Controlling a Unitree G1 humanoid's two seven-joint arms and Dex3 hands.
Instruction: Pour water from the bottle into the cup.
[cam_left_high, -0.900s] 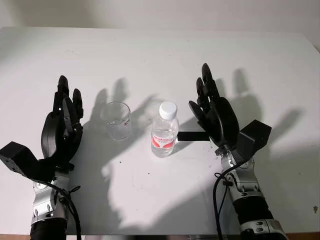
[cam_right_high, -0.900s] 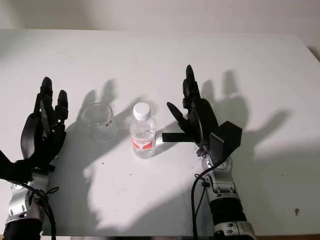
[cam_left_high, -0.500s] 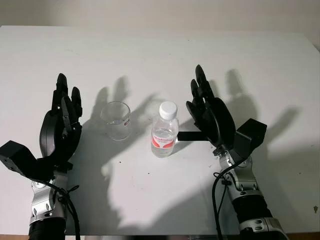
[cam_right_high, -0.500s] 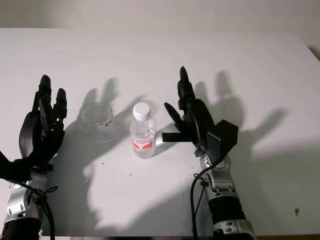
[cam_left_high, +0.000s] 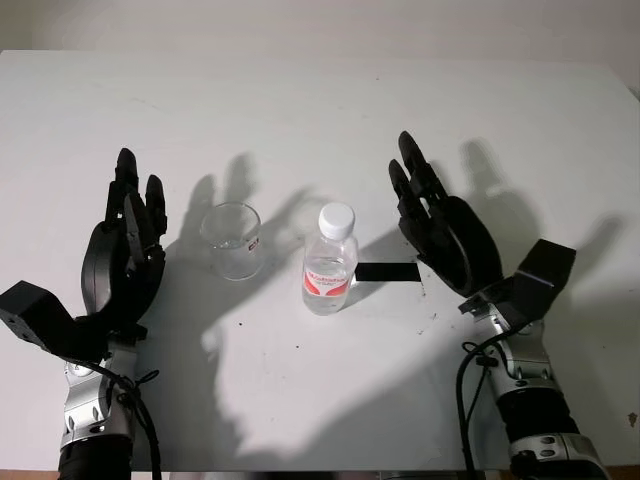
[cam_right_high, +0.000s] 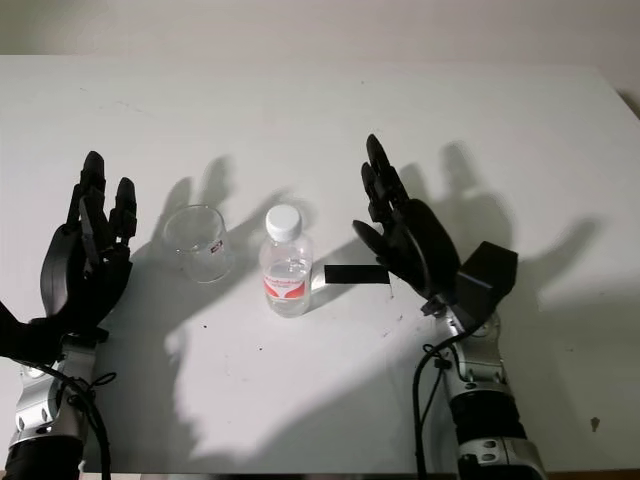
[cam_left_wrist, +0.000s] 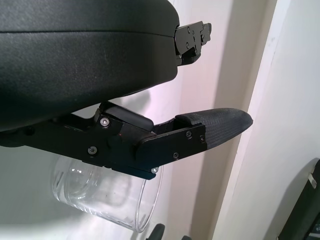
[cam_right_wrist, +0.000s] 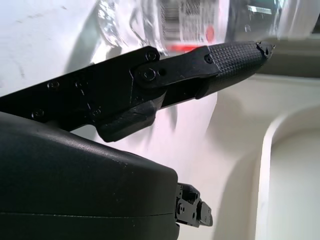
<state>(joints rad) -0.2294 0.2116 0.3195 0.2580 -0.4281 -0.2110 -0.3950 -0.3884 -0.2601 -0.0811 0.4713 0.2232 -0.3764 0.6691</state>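
A small clear water bottle (cam_left_high: 331, 260) with a white cap and a red label stands upright at the table's middle. An empty clear cup (cam_left_high: 233, 240) stands just left of it, a short gap between them. My right hand (cam_left_high: 440, 232) is open, raised to the right of the bottle with its palm turned toward it and a gap between them. My left hand (cam_left_high: 126, 240) is open, raised left of the cup. The cup (cam_left_wrist: 102, 192) shows in the left wrist view behind a finger, and the bottle (cam_right_wrist: 185, 22) in the right wrist view beyond a fingertip.
The white table (cam_left_high: 320, 110) spreads wide on all sides of the bottle and cup. A short black strip (cam_left_high: 387, 271) lies flat on it between the bottle and my right hand. Hard shadows of the hands fall toward the back.
My right hand has drawn back to the right, away from the bottle, and its wrist has swung outward. The left hand, cup and bottle have stayed put.
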